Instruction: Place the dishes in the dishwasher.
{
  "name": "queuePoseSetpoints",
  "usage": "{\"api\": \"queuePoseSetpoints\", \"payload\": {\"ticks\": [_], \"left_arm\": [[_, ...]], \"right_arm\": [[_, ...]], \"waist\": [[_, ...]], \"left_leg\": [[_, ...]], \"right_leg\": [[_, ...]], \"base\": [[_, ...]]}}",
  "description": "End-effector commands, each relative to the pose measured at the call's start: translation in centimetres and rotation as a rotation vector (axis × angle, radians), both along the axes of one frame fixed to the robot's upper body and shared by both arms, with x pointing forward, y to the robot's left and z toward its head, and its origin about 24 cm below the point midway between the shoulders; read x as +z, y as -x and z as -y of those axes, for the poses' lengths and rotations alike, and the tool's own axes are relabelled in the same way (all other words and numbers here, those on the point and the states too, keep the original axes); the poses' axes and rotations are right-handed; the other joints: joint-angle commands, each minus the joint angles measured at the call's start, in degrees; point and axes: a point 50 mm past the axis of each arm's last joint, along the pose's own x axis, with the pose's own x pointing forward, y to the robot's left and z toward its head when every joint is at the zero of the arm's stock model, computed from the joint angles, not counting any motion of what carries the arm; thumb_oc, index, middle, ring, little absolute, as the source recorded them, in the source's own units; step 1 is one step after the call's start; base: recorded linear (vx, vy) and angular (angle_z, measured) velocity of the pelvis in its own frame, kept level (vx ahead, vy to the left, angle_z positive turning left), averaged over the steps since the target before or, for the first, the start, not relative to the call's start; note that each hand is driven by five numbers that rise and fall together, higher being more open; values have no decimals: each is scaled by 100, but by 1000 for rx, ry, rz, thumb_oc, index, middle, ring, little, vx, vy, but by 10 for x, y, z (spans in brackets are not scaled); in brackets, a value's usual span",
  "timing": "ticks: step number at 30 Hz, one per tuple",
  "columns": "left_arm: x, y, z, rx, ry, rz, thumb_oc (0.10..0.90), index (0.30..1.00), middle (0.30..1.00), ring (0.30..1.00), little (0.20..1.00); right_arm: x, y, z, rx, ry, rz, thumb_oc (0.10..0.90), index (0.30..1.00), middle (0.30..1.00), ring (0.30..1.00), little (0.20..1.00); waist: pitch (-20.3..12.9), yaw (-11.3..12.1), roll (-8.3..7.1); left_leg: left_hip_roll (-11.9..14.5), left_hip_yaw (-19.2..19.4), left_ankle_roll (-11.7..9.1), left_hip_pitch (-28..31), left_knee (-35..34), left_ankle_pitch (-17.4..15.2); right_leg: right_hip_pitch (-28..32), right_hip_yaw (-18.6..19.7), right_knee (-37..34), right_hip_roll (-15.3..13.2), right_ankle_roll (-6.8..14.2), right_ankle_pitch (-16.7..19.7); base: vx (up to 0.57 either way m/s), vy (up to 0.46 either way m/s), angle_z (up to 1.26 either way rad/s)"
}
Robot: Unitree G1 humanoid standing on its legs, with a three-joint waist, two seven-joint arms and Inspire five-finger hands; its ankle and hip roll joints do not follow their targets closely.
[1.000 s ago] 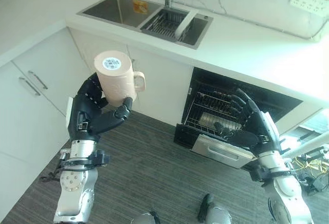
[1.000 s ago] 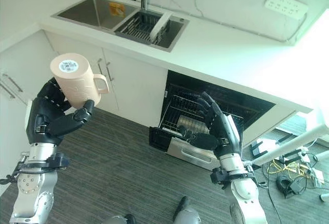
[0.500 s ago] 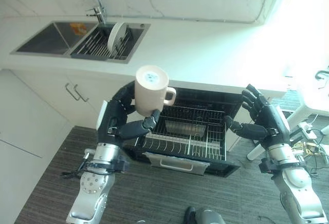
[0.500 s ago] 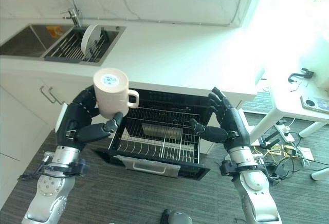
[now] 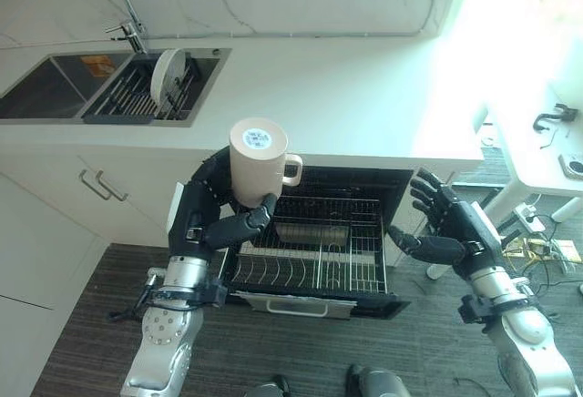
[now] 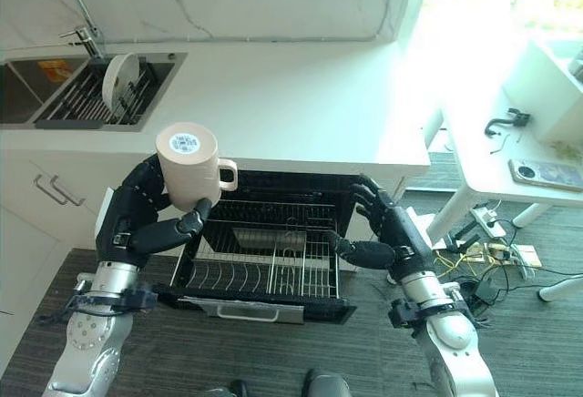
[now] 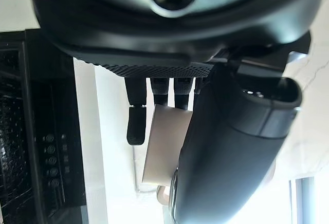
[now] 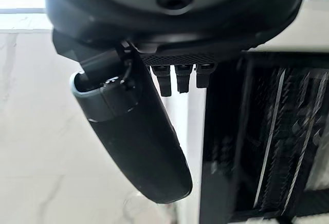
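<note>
We see the left hand (image 5: 205, 224) gripping an upside-down beige mug (image 5: 256, 160) above the open dishwasher's rack (image 5: 314, 256), right hand (image 5: 451, 233) spread open.

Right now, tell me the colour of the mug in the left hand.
The mug is pale peach-beige with a round white sticker on its upturned base, clearest in the left eye view.

sink (image 5: 55, 96) left; dishwasher (image 5: 319, 251) under counter (image 5: 346, 87)

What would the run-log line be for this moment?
left hand: shut on mug | right hand: open, empty | dishwasher rack: pulled out | plate: in sink rack
</note>
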Motion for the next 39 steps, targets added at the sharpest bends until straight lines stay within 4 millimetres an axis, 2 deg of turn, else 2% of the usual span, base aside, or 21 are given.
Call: {"api": "queuePoseSetpoints", "payload": {"ticks": [1,5,6,9,13,21,24,30,39], "left_arm": [[49,-5,4,-26,-75,262,400,300,300,300,300],[45,-10,12,-72,-123,243,400,300,300,300,300],[45,-11,14,-84,-135,244,400,300,300,300,300],[44,-16,25,-134,-158,244,400,300,300,300,300],[39,-18,37,-158,-158,226,400,300,300,300,300],[30,-15,54,-225,-156,212,400,300,300,300,300],[29,-14,63,-269,-154,223,400,300,300,300,300],[33,-13,67,-262,-144,254,400,300,300,300,300],[40,-12,69,-217,-130,301,400,300,300,300,300]], "right_arm": [[54,-7,-17,133,-123,285,800,900,900,900,900],[60,-12,-32,255,-224,305,800,900,900,900,900],[61,-13,-35,277,-234,313,800,900,900,900,900],[63,-16,-46,324,-250,334,800,900,900,900,900],[70,-25,-59,388,-278,336,800,900,900,900,900],[70,-28,-76,451,-335,310,800,900,900,900,900],[72,-31,-80,423,-317,319,800,900,900,900,900],[69,-33,-84,363,-231,315,800,900,900,900,900],[62,-35,-86,312,-196,265,800,900,900,900,900]], "waist": [[-401,139,-160],[-346,153,-132],[-333,169,-189],[-345,286,-254],[-470,418,-239],[-573,473,-176],[-573,491,-132],[-579,485,-110],[-564,474,-106]], "left_leg": [[-84,-142,174,-65,206,-617],[-104,-269,270,-48,206,-595],[-143,-267,247,-35,206,-631],[-41,-91,194,-6,206,-658],[15,16,120,15,206,-624],[103,44,47,53,206,-594],[114,-29,21,65,206,-611],[100,-94,12,94,206,-628],[84,-114,21,103,206,-643]], "right_leg": [[471,-438,-459,-326,796,151],[541,-489,-459,-101,861,592],[386,-430,-459,-230,865,640],[322,-543,-459,-402,800,249],[396,-554,-459,-349,690,50],[446,-536,-459,-266,586,-73],[494,-560,-459,-268,569,-111],[537,-560,-459,-249,558,-134],[557,-556,-459,-251,556,-146]], "base": [[26,138,3],[9,61,13],[-62,-118,2],[-29,-214,-27],[28,-158,-10],[32,-82,-4],[42,-52,14],[17,-6,5],[-7,4,3]]}}
